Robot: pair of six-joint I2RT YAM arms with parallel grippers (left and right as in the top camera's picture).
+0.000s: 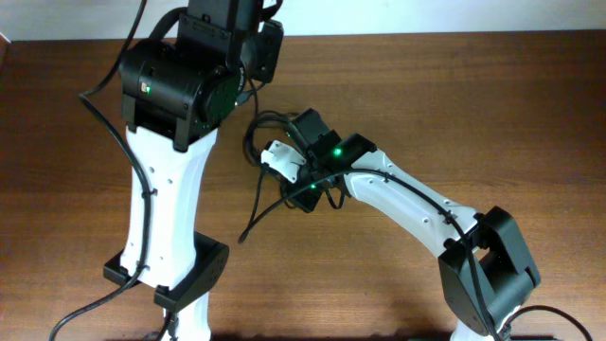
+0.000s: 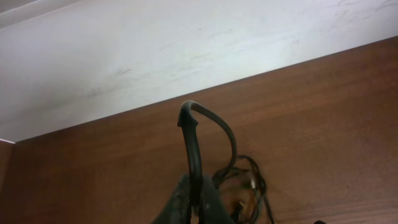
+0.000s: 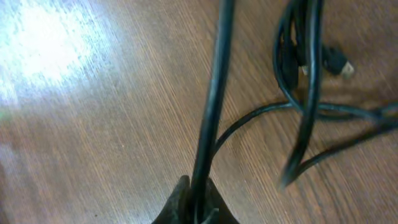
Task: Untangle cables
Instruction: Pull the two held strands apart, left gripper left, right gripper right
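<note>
Black cables (image 1: 256, 204) lie tangled on the table (image 1: 57, 142), between the arms. Our left gripper (image 2: 193, 196) is clenched on a raised loop; the right gripper (image 3: 196, 202) clamps one strand. We judge the separating step is in hand. Next: draw apart slowly, minding snags.

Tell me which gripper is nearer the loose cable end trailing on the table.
Right. The right gripper clamps a cable just beyond the loose cable end; the left gripper is much farther back.

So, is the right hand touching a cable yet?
Touching. The right wrist view shows the right hand closed on a black cable, which runs up out of its grip.
</note>
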